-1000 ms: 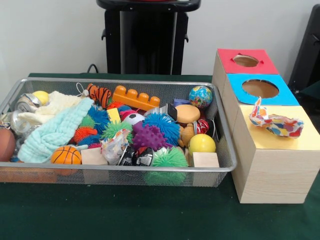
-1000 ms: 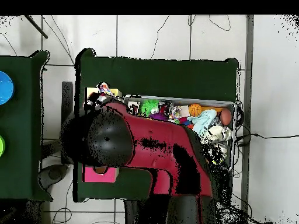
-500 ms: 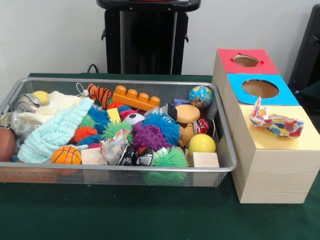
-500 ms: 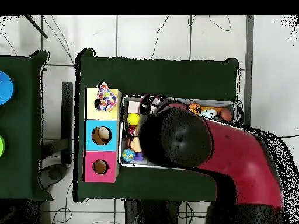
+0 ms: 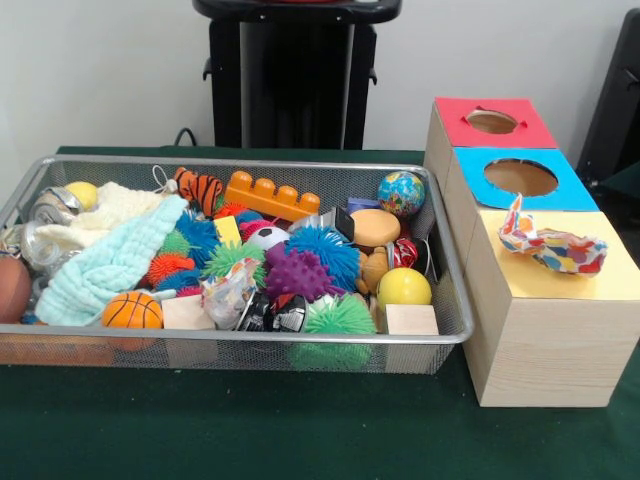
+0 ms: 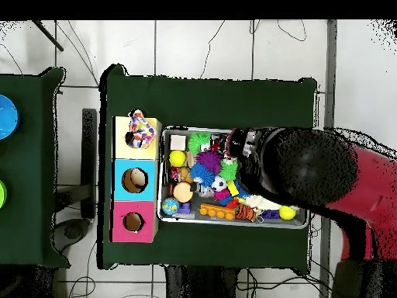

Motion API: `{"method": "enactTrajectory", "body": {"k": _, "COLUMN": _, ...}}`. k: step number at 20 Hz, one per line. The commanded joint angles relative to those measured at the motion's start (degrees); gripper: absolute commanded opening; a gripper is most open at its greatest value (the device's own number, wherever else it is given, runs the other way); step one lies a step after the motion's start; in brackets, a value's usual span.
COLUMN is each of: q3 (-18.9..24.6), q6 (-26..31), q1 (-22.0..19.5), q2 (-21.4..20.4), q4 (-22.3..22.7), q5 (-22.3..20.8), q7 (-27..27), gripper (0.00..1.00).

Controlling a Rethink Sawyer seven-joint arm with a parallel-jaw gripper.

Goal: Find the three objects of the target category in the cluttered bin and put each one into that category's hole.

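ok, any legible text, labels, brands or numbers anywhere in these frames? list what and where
None can be read in either view.
Crumpled black-and-white wrapper at the front of the wire bin: it has print, too small and creased to read.
Globe ball: map pattern only, no legible lettering.
Crushed can at the bin's left end: no readable label.
Red box top, blue box top, yellow box top: plain colour, no markings.

Red, blue, yellow box [image 5: 545,300] tops; multicoloured patterned cloth [image 5: 552,245]

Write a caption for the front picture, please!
A wire bin full of toys beside a box with a crumpled colourful bag on its yellow top.
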Motion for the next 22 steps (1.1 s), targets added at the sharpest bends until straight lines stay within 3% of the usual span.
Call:
{"method": "enactTrajectory", "body": {"k": 1, "q3": 9.61, "q6": 11.72, "q1": -2.07, "q2": 4.93, "q4": -10.70, "q5": -5.67, "q7": -18.55, "gripper": 1.00}}
{"method": "enactTrajectory", "body": {"k": 7, "q3": 12.14, "q6": 14.80, "q1": -5.47, "q2": 8.91, "q4": -16.46, "q5": -9.28, "q7": -23.21, "gripper": 1.00}}
{"method": "enactTrajectory", "body": {"k": 15, "q3": 15.28, "q6": 11.40, "q1": -13.23, "q2": 10.99, "q4": -13.70, "q5": -12.10, "q7": -30.43, "gripper": 1.00}}
{"method": "enactTrajectory", "body": {"k": 22, "q3": 18.20, "q6": 16.29, "q1": -15.68, "q2": 14.47, "q4": -21.08, "q5": -15.87, "q7": -35.54, "gripper": 1.00}}
